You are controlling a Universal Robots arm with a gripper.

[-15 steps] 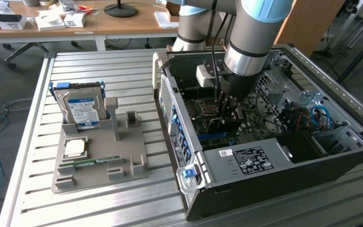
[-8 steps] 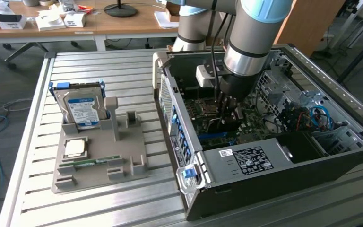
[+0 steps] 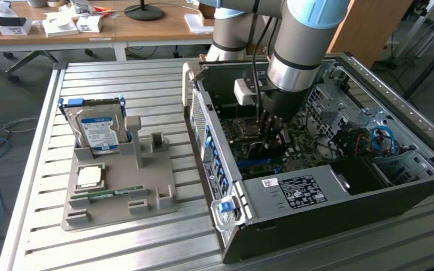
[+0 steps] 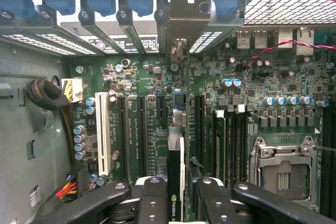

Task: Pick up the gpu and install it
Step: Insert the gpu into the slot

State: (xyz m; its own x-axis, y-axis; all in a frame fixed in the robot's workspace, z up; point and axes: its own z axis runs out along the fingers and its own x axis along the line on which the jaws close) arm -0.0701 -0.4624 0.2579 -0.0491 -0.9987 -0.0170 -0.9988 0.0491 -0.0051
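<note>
Gripper (image 4: 177,198) jaws pinch the gpu (image 4: 174,171) edge-on over mobo (image 4: 152,124) slots inside PC case (image 3: 277,237), 3 o'clock of parts holder (image 3: 119,197) in ext. view; probably light, stiff, fragile, so hold flat faces, not components.

We see the gpu (image 4: 175,182) edge-on, one end cut off at the picture's edge (its face hidden); in the exterior view the arm (image 3: 300,56) covers it.

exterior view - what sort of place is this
Probably a robotics lab set up for PC assembly: a robot arm with its gripper holding a gpu inside an open PC case, a parts fixture with a hard drive on a slatted metal table, and cluttered desks behind.
</note>
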